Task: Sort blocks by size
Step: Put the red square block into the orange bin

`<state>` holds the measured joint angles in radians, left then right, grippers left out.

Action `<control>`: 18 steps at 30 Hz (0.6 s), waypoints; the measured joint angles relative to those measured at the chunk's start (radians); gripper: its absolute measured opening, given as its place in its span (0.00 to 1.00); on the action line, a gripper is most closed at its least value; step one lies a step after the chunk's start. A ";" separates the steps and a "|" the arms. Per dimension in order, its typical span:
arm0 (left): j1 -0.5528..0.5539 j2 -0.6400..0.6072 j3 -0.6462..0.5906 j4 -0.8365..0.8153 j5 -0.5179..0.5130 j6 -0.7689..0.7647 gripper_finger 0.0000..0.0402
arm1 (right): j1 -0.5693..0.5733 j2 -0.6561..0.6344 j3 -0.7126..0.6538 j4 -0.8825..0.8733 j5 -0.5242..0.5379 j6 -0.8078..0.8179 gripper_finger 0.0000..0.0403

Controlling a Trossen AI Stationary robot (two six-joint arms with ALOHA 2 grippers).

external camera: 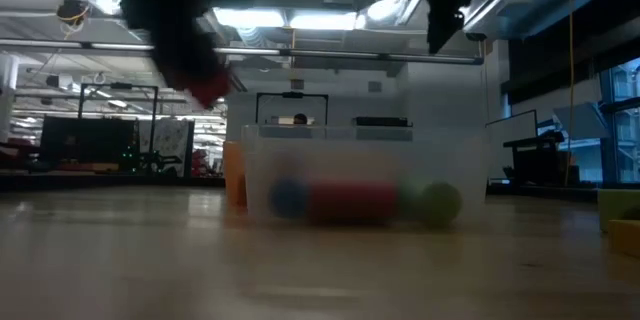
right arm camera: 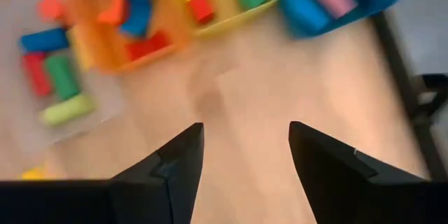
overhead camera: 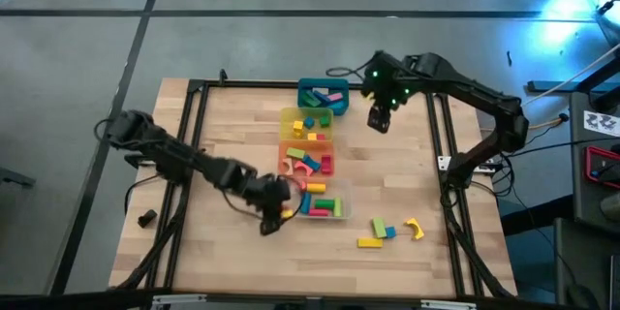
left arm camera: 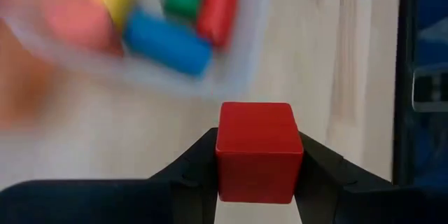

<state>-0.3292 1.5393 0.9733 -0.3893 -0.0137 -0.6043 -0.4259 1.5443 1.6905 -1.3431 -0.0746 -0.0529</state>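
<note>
From above, the left gripper [overhead camera: 275,215] hangs by the clear bin [overhead camera: 323,205], toward the table's [overhead camera: 242,136] near edge, with a red cube [overhead camera: 287,214] between its fingers. The right gripper [overhead camera: 379,119] is moving beside the teal bin [overhead camera: 323,94] at the far edge.

At table height, the red cube [external camera: 210,86] is up in the air.

The left wrist view shows the red cube [left arm camera: 257,150] clamped squarely — the clear bin [left arm camera: 231,77] is just ahead.

The right wrist view shows its fingers [right arm camera: 175,164] spread, holding nothing.

I think the cube should be carried fully over the right bin's rim before letting go — and dropped low.
</note>
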 joint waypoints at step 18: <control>0.505 -0.024 0.000 0.201 -0.101 0.635 0.32 | 0.413 0.001 -0.019 -0.213 0.099 0.472 0.52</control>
<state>0.1762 1.5154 0.9733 -0.1885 -0.1143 0.0306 -0.0131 1.5452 1.6714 -1.5565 0.0243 0.4187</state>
